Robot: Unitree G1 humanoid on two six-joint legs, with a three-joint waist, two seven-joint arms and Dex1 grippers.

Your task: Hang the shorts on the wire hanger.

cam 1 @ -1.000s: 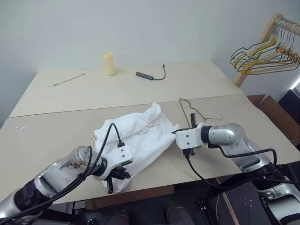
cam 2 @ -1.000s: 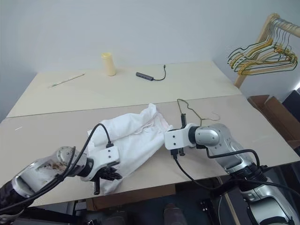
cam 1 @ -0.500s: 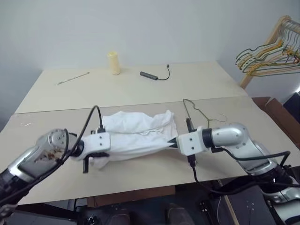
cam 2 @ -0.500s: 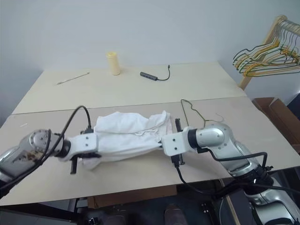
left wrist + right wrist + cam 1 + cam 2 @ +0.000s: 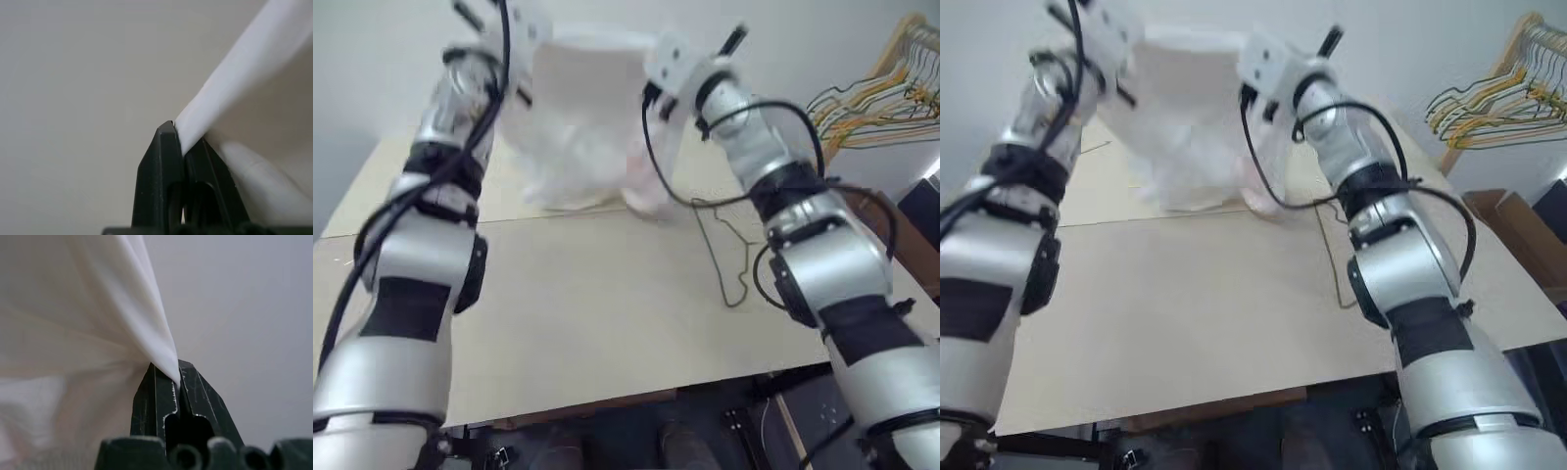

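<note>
both grippers, left [image 5: 182,142] and right [image 5: 177,377], pinch only edges of the white cloth shorts [image 5: 582,127], which could slip free far above the thin grey wire hanger [image 5: 729,250].

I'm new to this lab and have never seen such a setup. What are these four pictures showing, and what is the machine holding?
A two-armed humanoid robot. The two wide pictures come from cameras in its head, looking down over its arms; the two close-ups come from a camera on each wrist. The left gripper and the right gripper are each pinched shut on an edge of the white shorts, held up spread between them above the table. A thin wire hanger lies on the table. Coloured hangers hang on a rack at right.
</note>
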